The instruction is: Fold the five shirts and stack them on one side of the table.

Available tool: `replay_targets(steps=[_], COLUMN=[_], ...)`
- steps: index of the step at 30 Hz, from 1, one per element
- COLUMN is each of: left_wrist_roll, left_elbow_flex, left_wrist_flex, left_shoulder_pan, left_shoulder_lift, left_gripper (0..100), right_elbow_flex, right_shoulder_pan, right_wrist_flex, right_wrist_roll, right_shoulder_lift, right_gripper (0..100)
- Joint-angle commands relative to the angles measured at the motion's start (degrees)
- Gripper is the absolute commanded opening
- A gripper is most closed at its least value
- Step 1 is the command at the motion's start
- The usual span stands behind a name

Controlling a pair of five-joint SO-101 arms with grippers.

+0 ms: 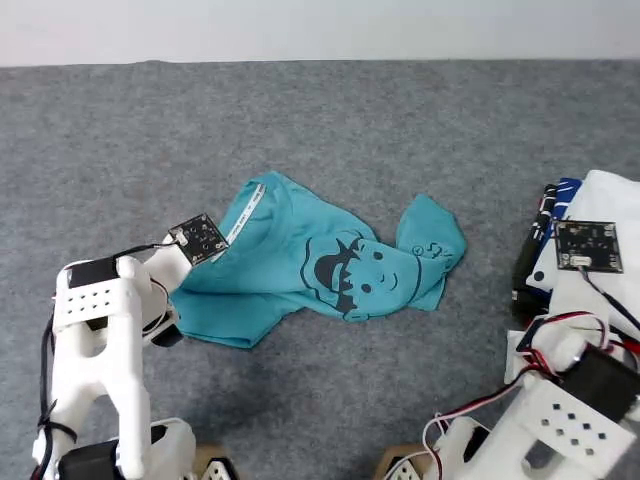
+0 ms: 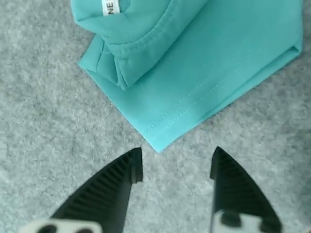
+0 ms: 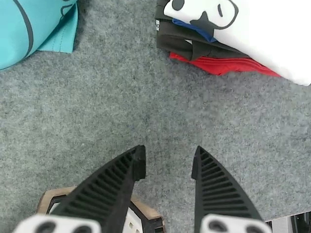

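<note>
**Q:** What lies nearest in each wrist view?

**A:** My left tool (image 2: pixel 177 158), jaws apart and holding nothing, hangs above the grey counter (image 1: pixel 350 130). It is just short of a hemmed corner of the teal shirt (image 2: pixel 204 73). My right tool (image 3: pixel 167 158), likewise spread and empty, is over the counter between that shirt and the stack of folded shirts (image 3: pixel 233 34).

**Q:** How does the teal shirt lie?

**A:** Crumpled, print upward, near the counter's middle. Its long axis runs side to side. The collar, with its white label (image 2: pixel 111 6), points toward my left side, and the bunched end points toward my right.

**Q:** And the stack?

**A:** It sits at the counter's right edge, with a white shirt (image 1: pixel 615 195) on top and blue, black and red beneath.
</note>
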Motion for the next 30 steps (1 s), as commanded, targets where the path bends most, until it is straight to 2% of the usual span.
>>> replay_targets(steps=[1, 4, 11, 25, 30], left_wrist_roll=[-0.44, -0.26, 1.05, 1.41, 3.87], left_elbow_flex=[0.13, 0.48, -6.46, -10.33, -11.12], left_wrist_flex=[-2.81, -6.07, -2.55, -3.08, -7.56], left_shoulder_pan=[0.09, 0.00, -0.26, 0.09, 0.62], left_shoulder_lift=[-1.85, 0.88, 10.46, 22.42, 27.69], left_gripper=[23, 23, 23, 23, 18], right_elbow_flex=[-0.18, -0.18, -0.18, -0.18, -0.18], right_shoulder_pan=[0.48, 0.48, 0.48, 0.48, 0.48], right_wrist_flex=[1.89, 1.89, 1.89, 1.89, 1.89], right_wrist_roll=[-0.35, -0.35, -0.35, -0.35, -0.35], right_shoulder_lift=[-0.04, -0.04, -0.04, -0.22, -0.40], right_gripper=[16.2, 16.2, 16.2, 16.2, 16.2])
